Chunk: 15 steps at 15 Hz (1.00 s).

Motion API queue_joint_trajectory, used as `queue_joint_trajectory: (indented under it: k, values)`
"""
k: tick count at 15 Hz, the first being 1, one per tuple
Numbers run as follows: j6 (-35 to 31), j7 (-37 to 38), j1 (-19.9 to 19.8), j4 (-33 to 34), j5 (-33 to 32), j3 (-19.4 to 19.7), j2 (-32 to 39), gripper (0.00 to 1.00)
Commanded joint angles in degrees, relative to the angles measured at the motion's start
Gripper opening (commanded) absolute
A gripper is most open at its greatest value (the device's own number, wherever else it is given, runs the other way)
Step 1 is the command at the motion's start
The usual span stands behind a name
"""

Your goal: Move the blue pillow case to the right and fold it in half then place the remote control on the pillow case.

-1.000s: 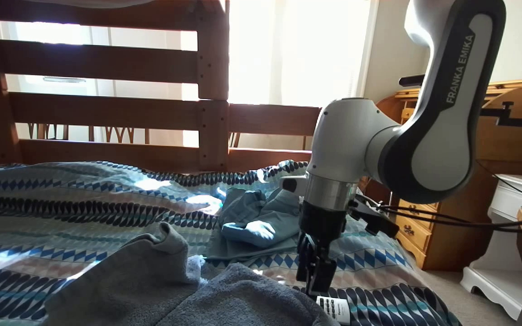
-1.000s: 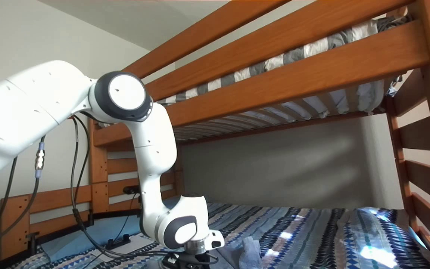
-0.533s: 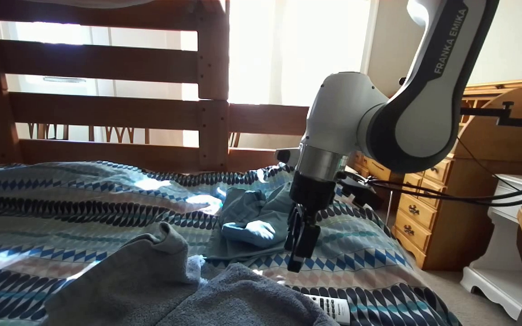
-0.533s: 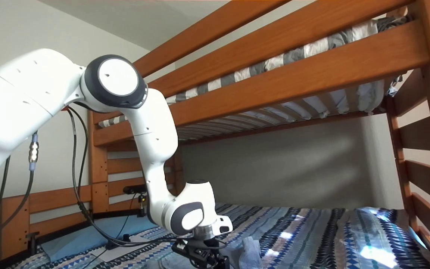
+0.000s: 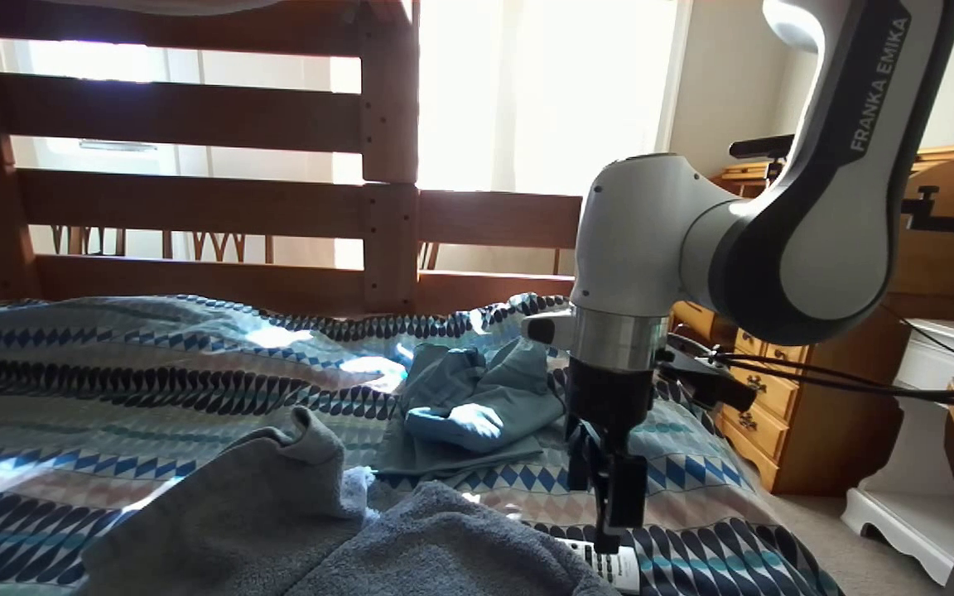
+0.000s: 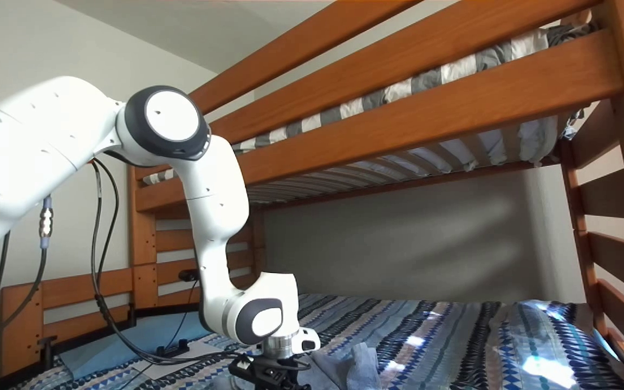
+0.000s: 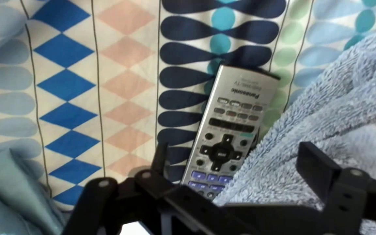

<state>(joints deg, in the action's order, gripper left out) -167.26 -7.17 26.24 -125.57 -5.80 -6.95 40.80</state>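
In an exterior view, low over the patterned quilt (image 5: 187, 389), the camera faces wooden bed rails (image 5: 195, 199) and a bright window (image 5: 543, 99), with grey plush cloth (image 5: 444, 546) nearest the lens. In an exterior view from below the upper bunk (image 6: 398, 124), it faces across the quilt to a plain wall (image 6: 398, 238); both exterior views share quilt, cloth and Franka Emika arm (image 6: 217, 195). The wrist view looks down, close, past the gripper (image 7: 235, 160) at the remote control (image 7: 228, 130), which, like the blue pillow case (image 5: 518, 401), also shows in an exterior view.
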Motion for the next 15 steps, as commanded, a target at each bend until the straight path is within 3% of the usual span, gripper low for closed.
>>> queue_joint_trajectory:
  k: [1, 11, 15]
  values:
    - [1.8, 3.1, 2.5, -0.9, -3.7, 1.3, -0.2, 1.0]
    - [-3.3, 5.7, 6.1, 0.5, -6.5, 3.9, 3.4, 1.0]
    - [-6.2, 6.4, 9.6, 1.1, -6.6, 7.4, 5.4, 1.0]
